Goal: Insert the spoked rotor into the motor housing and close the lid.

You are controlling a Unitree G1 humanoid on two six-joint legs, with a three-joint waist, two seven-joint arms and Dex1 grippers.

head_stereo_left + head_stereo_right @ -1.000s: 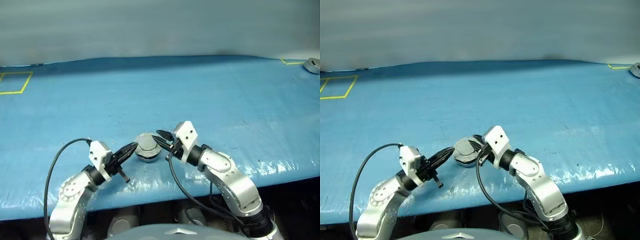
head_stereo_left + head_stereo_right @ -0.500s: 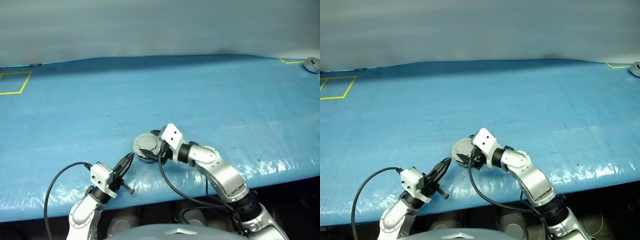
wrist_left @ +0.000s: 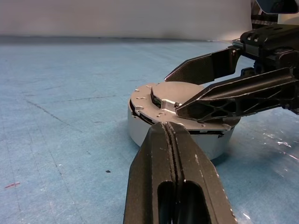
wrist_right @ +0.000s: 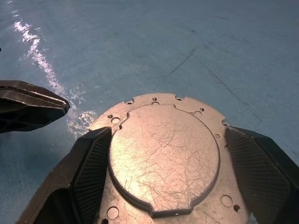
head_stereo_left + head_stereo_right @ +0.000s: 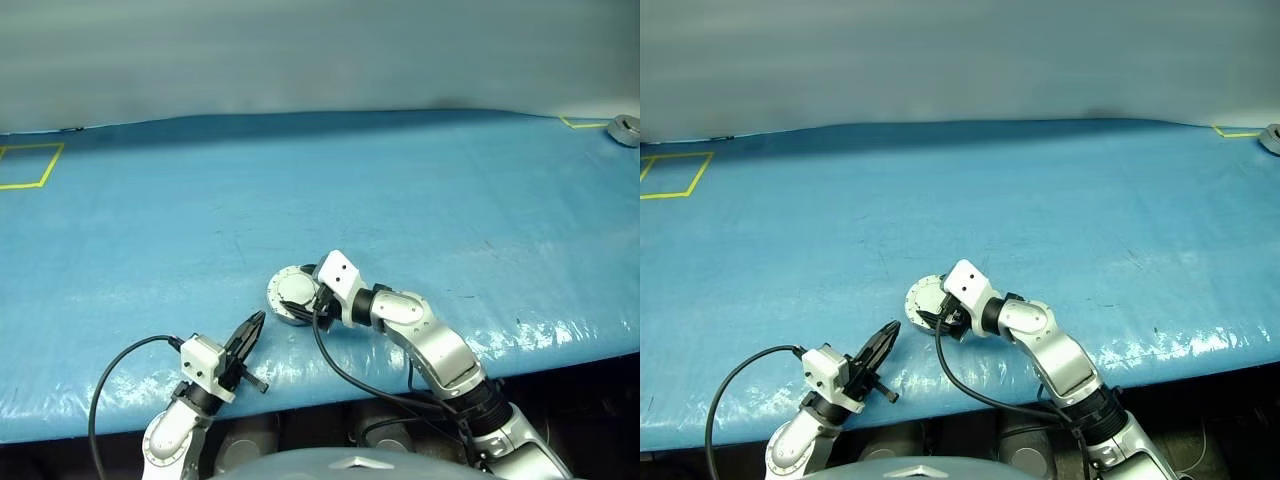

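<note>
The motor housing [image 3: 140, 128] stands on the blue table near its front edge, a low silver puck. The lid [image 4: 163, 154] lies flat on top of it, plain face with a raised circle upward. My right gripper [image 5: 300, 292] reaches over it from the right. It is open, its fingers [image 4: 93, 158] standing wide on either side of the raised circle, just above the lid's flange. My left gripper [image 5: 256, 322] is shut and holds nothing. Its tip points at the housing's near side from a short way off. The spoked rotor is hidden.
The blue cover [image 5: 400, 190] stretches far back. A yellow tape square [image 5: 25, 165] marks the far left. A small grey round part [image 5: 625, 130] sits by yellow tape at the far right. The table's front edge [image 5: 330, 385] runs just behind both wrists.
My left gripper has drawn back and down from the housing toward the front edge. The right gripper has sunk over the lid and its fingers have spread wide.
</note>
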